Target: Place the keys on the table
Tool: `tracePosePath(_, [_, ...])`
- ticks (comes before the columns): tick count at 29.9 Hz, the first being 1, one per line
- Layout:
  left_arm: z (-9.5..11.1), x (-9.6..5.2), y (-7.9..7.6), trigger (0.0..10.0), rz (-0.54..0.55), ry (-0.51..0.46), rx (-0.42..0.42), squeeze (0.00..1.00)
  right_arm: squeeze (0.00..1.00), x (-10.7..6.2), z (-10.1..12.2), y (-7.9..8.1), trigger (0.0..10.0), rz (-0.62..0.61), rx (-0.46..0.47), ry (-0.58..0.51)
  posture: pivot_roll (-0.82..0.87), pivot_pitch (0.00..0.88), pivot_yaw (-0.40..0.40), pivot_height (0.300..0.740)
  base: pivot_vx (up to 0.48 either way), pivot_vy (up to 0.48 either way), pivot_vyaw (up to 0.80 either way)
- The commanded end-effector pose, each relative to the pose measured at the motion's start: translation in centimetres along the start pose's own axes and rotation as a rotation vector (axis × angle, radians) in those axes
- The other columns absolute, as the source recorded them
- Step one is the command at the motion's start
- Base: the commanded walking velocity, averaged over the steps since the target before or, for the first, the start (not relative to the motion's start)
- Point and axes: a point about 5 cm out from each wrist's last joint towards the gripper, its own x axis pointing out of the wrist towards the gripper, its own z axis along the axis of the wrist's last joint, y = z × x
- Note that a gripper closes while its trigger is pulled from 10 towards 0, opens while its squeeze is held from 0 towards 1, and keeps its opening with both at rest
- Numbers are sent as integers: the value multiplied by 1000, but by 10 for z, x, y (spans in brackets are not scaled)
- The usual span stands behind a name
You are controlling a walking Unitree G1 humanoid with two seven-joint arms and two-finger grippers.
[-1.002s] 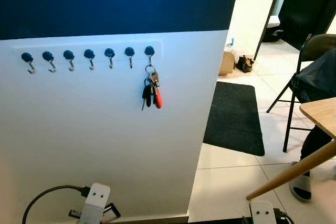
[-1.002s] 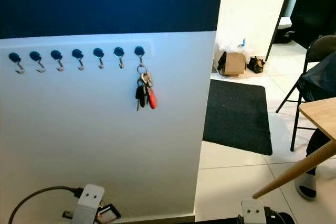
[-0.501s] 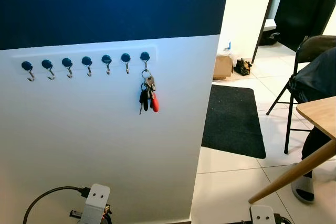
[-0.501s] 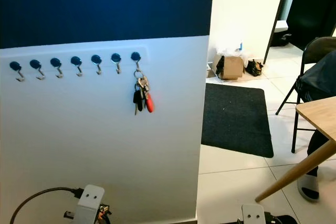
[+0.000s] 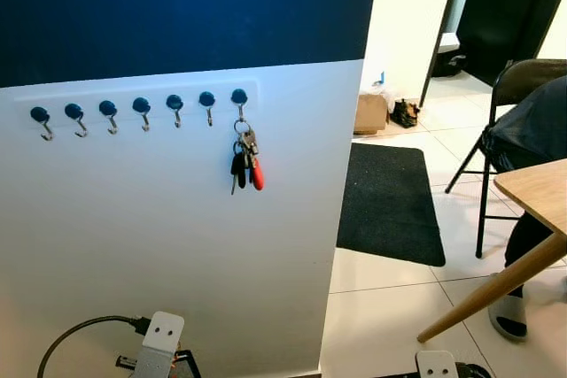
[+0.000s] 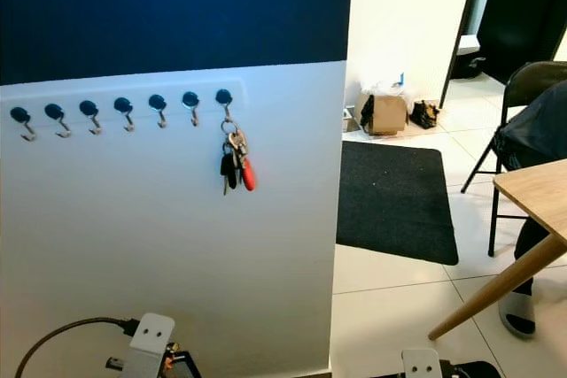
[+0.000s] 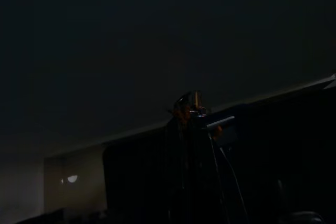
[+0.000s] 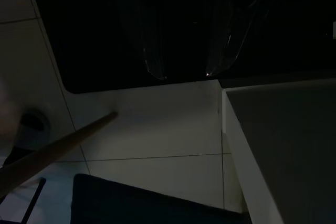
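Observation:
A bunch of keys (image 5: 244,162) with black fobs and a red tag hangs from the rightmost of several blue hooks (image 5: 238,97) on a white wall panel straight ahead. The corner of a light wooden table (image 5: 542,194) juts in at the right, with a slanted leg (image 5: 490,291) under it. Both arms are low at the bottom edge, far below the keys: the left wrist (image 5: 160,346) and the right wrist (image 5: 436,366). In the right wrist view, my right gripper (image 8: 186,73) hangs over floor tiles with its fingers (image 8: 152,45) apart and nothing between them. The left wrist view is nearly black.
A black doormat (image 5: 392,201) lies on the tiled floor right of the wall's end. A person in dark clothes (image 5: 532,130) sits on a black folding chair (image 5: 496,104) by the table, one slippered foot (image 5: 505,316) on the floor. A cardboard box (image 5: 372,112) stands farther back.
The whole picture has shifted as the camera moved: the wall sits a little lower and left, and a white sheet now shows at the top. The keys still hang from the same hook.

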Motion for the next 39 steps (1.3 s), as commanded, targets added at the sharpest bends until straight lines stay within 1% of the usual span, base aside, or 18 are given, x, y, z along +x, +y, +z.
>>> tracePosePath(1, [-5, -2, -1, 10000, 6, 12, -3, 0, 0, -3, -7, 3, 10000, 1, 18, 22, 17, 104, 83, 740, 0, 0, 0])
tracePosePath(10, [-6, -2, 0, 10000, 9, 12, 2, 0, 0, -5, -9, 4, 10000, 3, 26, 27, 25, 109, 85, 740, 0, 0, 0])
tracePosePath(39, [-6, -2, -1, 10000, 11, 7, 1, 0, 0, -4, -9, 4, 10000, 11, 19, 27, 31, 112, 79, 740, 0, 0, -556])
